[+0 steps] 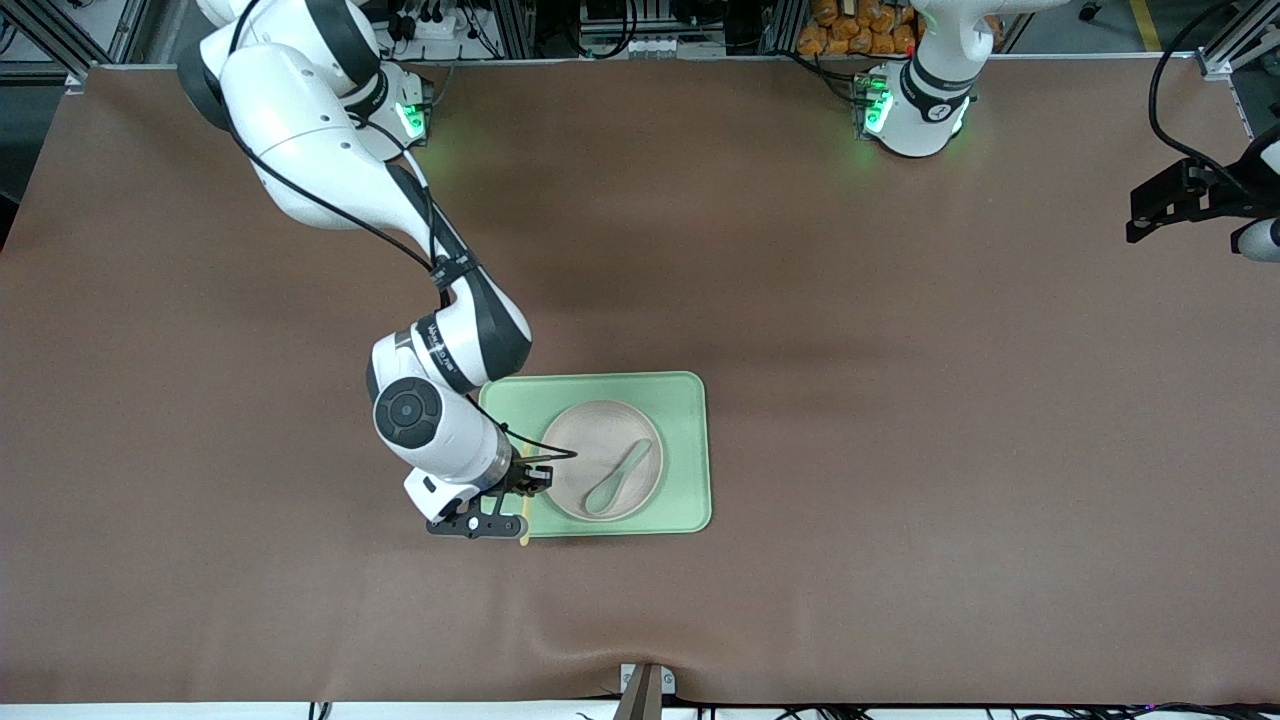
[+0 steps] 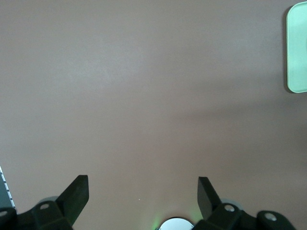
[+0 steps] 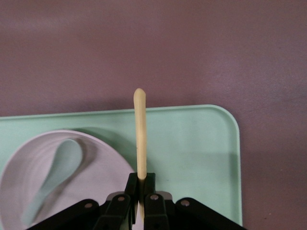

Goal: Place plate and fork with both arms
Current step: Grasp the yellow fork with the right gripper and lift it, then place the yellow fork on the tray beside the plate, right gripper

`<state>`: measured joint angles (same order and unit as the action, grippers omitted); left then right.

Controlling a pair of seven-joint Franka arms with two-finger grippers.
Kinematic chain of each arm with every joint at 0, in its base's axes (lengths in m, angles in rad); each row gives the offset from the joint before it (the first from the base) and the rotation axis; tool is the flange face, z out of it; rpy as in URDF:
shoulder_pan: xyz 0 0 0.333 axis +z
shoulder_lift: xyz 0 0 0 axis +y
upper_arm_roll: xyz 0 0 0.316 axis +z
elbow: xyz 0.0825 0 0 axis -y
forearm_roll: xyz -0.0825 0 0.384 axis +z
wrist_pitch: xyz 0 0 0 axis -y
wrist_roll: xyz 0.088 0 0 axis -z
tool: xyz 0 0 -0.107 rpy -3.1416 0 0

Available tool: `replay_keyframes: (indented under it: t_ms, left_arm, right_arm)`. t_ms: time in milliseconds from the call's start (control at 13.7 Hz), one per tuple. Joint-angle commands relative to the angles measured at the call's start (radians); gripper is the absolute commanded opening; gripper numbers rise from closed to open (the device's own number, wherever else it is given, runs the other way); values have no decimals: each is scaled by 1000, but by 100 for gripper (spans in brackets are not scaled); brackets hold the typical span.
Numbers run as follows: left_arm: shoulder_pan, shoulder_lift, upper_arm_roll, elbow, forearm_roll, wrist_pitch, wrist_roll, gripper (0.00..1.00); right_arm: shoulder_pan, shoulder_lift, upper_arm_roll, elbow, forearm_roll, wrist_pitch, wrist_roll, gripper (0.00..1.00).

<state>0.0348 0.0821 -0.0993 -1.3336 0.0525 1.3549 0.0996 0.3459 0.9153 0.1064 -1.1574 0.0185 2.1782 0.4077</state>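
The pale plate (image 1: 575, 430) lies on the green tray (image 1: 685, 440), with a grey-green spoon (image 1: 618, 477) in it. My right gripper (image 1: 518, 492) is shut on the slim yellow fork (image 1: 524, 533), over the tray's edge toward the right arm's end, beside the plate. In the right wrist view the fork (image 3: 139, 129) sticks out from the shut gripper (image 3: 141, 179) over the tray (image 3: 192, 143), with the plate (image 3: 103, 167) and spoon (image 3: 57, 167) alongside. My left gripper (image 1: 1145, 212) is open and empty, waiting over bare table at the left arm's end; the left wrist view shows it (image 2: 142, 188) open.
The brown table mat (image 1: 900, 400) covers the whole table. A corner of the tray (image 2: 297, 52) shows in the left wrist view. A small mount (image 1: 645, 685) stands at the table's near edge.
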Motion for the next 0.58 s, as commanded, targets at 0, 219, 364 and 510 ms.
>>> replay_keyframes:
  t_ms: [0,219,364,510]
  left_arm:
    - [14,-7,-2,-4,4,7,22,100]
    - [17,-7,0,-4,4,6,23,100]
    - [22,-7,-2,-4,4,6,23,100]
    - [22,-7,0,-4,4,7,23,100]
  right_arm:
    - [-27,-53,22,-91,17,15,-61,0]
    - [-44,-99,24,-192,17,67,-101,0]
    - [-73,-136,32,-324,20,205,-139,0]
    - [-173,-153,131,-404,24,287,-188,0]
